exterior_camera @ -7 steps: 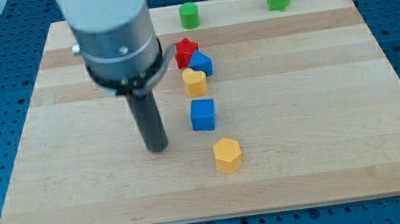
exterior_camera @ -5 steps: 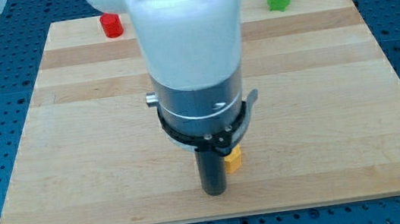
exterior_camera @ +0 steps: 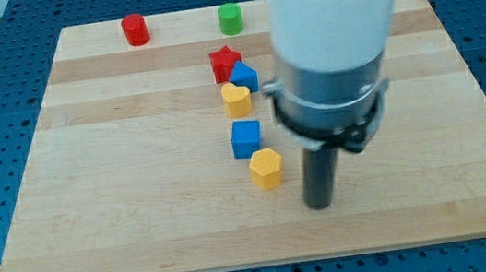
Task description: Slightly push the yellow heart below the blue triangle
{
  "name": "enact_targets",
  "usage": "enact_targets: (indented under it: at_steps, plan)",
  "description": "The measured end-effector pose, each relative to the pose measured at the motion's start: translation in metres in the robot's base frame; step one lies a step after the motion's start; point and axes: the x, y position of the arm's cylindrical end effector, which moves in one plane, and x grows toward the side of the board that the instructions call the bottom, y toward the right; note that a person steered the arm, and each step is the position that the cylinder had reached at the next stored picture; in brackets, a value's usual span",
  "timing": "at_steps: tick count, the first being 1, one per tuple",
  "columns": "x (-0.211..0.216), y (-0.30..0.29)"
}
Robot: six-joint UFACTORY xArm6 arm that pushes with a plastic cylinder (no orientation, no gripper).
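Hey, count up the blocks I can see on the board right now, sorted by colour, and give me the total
Red: 2, the red cylinder and the red star.
Green: 1, the green cylinder.
Blue: 2, the blue triangle and the blue cube.
Yellow: 2, the yellow heart and the yellow hexagon.
Total: 7 visible; the arm may hide more.

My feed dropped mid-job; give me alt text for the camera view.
My tip rests on the wooden board, right of the yellow hexagon. Up the centre: blue cube, yellow heart, blue triangle, red star.
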Motion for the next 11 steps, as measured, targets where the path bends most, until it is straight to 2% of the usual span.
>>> enact_targets:
  at_steps: [1,2,4,6,7,8,10,11]
  plan:
    - [-0.042,0.040]
    - [-0.098,0.046]
    - [-0.154,0.041]
    - [-0.186,0.014]
    - [-0.225,-0.005]
    - [-0.271,-0.048]
    - [-0.272,-0.149]
    - [-0.224,-0.170]
